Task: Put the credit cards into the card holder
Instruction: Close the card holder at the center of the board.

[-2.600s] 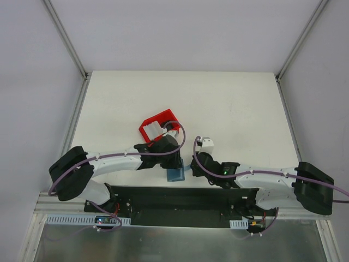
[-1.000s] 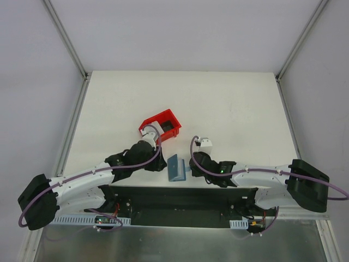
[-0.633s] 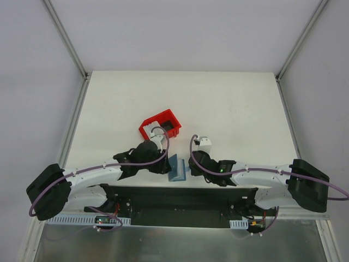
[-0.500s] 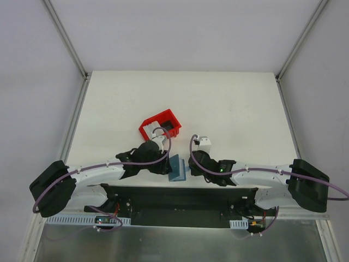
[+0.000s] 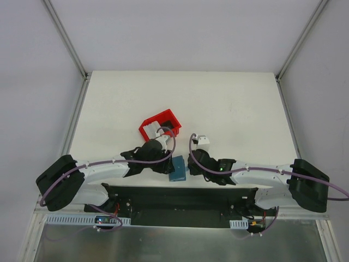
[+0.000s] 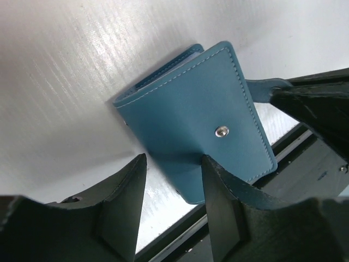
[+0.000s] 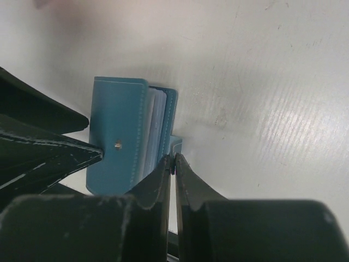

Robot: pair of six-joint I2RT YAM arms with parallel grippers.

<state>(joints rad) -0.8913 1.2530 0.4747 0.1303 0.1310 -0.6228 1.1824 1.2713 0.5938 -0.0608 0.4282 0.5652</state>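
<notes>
The teal-blue card holder (image 5: 177, 169) lies nearly folded shut at the table's near edge, its snap stud facing up in the left wrist view (image 6: 191, 109). Pale leaves show between its covers in the right wrist view (image 7: 117, 142); I cannot tell whether they are cards. My right gripper (image 5: 189, 167) (image 7: 174, 158) is shut on the holder's clasp tab (image 7: 175, 143). My left gripper (image 5: 166, 165) (image 6: 173, 174) is open, with its fingers astride the holder's near corner. White pieces show in the red bin, partly behind my left wrist; I cannot tell whether they are the credit cards.
The red plastic bin (image 5: 155, 119) stands just behind my left wrist. The black base rail (image 5: 180, 197) runs directly below the holder along the table's front edge. Both arms meet at the holder.
My left gripper has moved slightly beside the card holder. The holder stood open and tilted before; it is now folded over and lower. The right gripper has stayed on the tab.
</notes>
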